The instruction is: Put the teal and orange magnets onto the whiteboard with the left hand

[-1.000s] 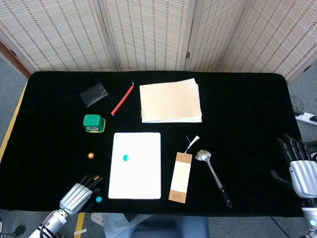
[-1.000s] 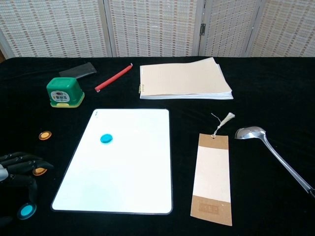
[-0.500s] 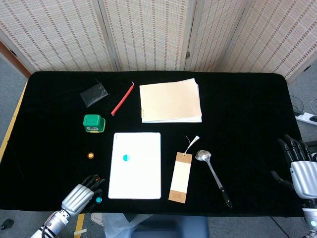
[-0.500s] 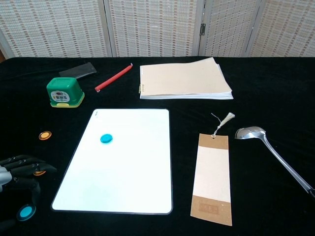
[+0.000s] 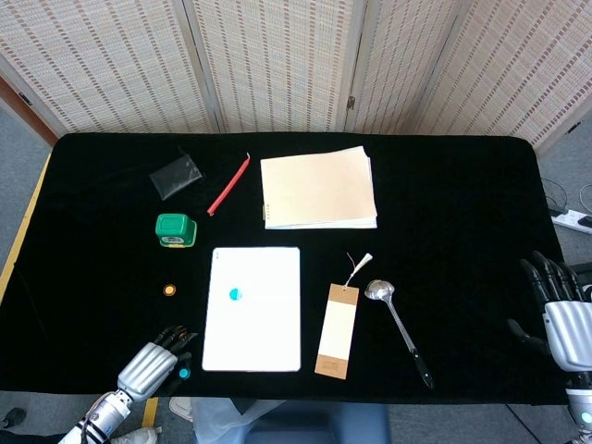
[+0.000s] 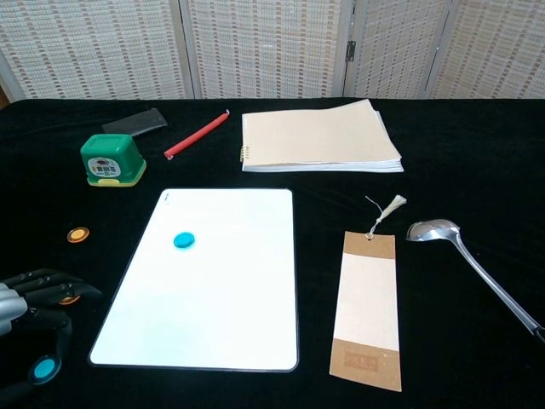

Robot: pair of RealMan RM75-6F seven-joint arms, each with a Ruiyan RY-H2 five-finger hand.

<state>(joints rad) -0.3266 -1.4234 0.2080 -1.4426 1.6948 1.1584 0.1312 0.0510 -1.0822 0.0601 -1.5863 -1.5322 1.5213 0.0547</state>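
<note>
The whiteboard (image 5: 252,319) (image 6: 213,307) lies flat near the table's front, with one teal magnet (image 5: 235,295) (image 6: 183,241) on it. A second teal magnet (image 5: 184,374) (image 6: 44,370) lies on the black cloth left of the board, just beside the thumb of my left hand (image 5: 148,363) (image 6: 30,294). That hand lies low at the front left corner, fingers extended and holding nothing. One orange magnet (image 6: 68,298) shows at its fingertips. Another orange magnet (image 5: 169,289) (image 6: 78,233) lies farther back. My right hand (image 5: 560,310) hangs open off the table's right edge.
A green box (image 5: 175,230) (image 6: 112,159), a red pen (image 5: 228,185) (image 6: 197,135) and a black pouch (image 5: 176,175) sit behind the board. A notebook (image 5: 319,189) (image 6: 319,136) lies at the centre back. A bookmark (image 5: 338,330) (image 6: 368,307) and a spoon (image 5: 398,319) (image 6: 473,264) lie to the board's right.
My left hand has moved slightly right, toward the board. The magnets and the right hand have stayed where they were.
</note>
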